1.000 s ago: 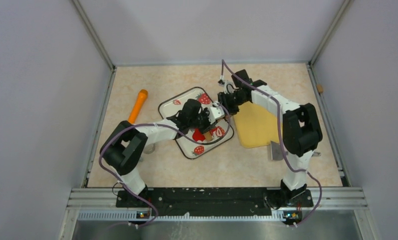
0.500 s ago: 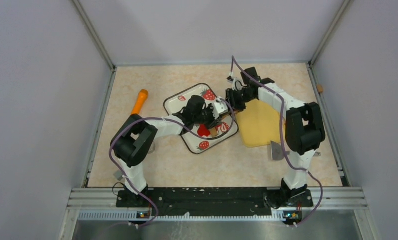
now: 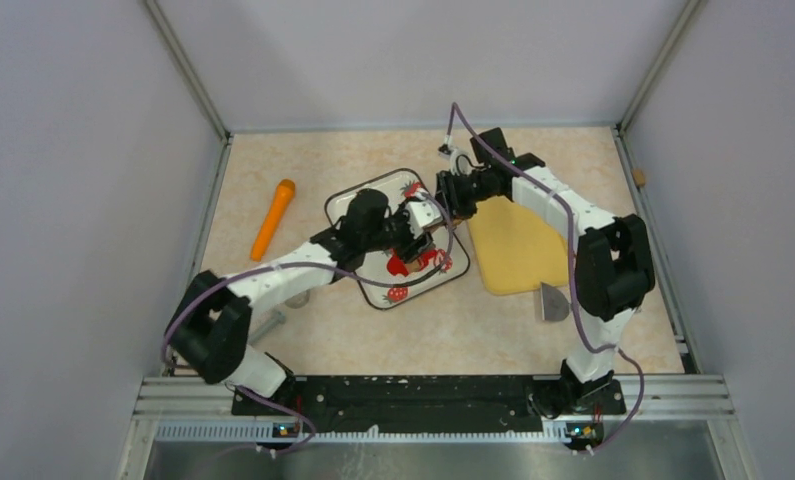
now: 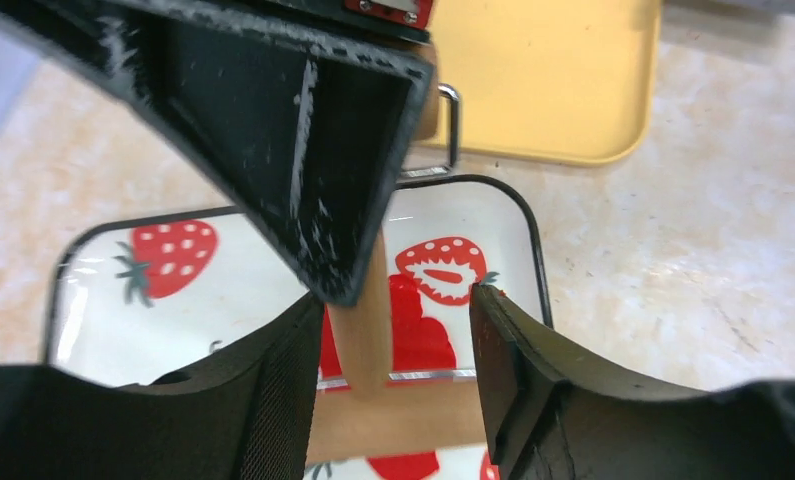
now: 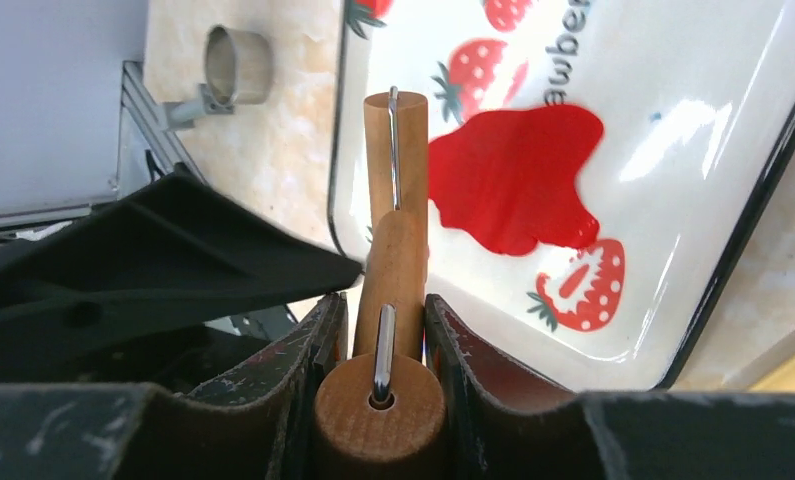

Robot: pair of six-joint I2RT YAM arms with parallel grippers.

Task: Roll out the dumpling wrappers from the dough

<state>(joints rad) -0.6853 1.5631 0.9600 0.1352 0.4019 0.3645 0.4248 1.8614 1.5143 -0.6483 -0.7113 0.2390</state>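
The dough (image 5: 513,175) is a flattened, irregular red blob on the white strawberry tray (image 5: 673,120). It also shows in the left wrist view (image 4: 418,335) and in the top view (image 3: 401,265). No neat round wrapper shows. My right gripper (image 5: 385,305) is shut on one end of a wooden roller (image 5: 393,250), which reaches over the tray's edge beside the dough. My left gripper (image 4: 398,310) is open, its fingers on either side of the roller's stem (image 4: 365,330) well above the dough. The two grippers meet over the tray (image 3: 345,206), at about the same height.
A yellow board (image 3: 518,250) lies right of the tray and also shows in the left wrist view (image 4: 548,80). An orange stick (image 3: 273,217) lies at the left. A metal ring cutter (image 5: 238,62) is off the tray's corner. A grey scraper (image 3: 551,300) is near the board's front.
The left arm's elbow has swung out to the left and stretched toward the tray. The right gripper with the roller has shifted slightly right and then back left. The tray has shifted a little.
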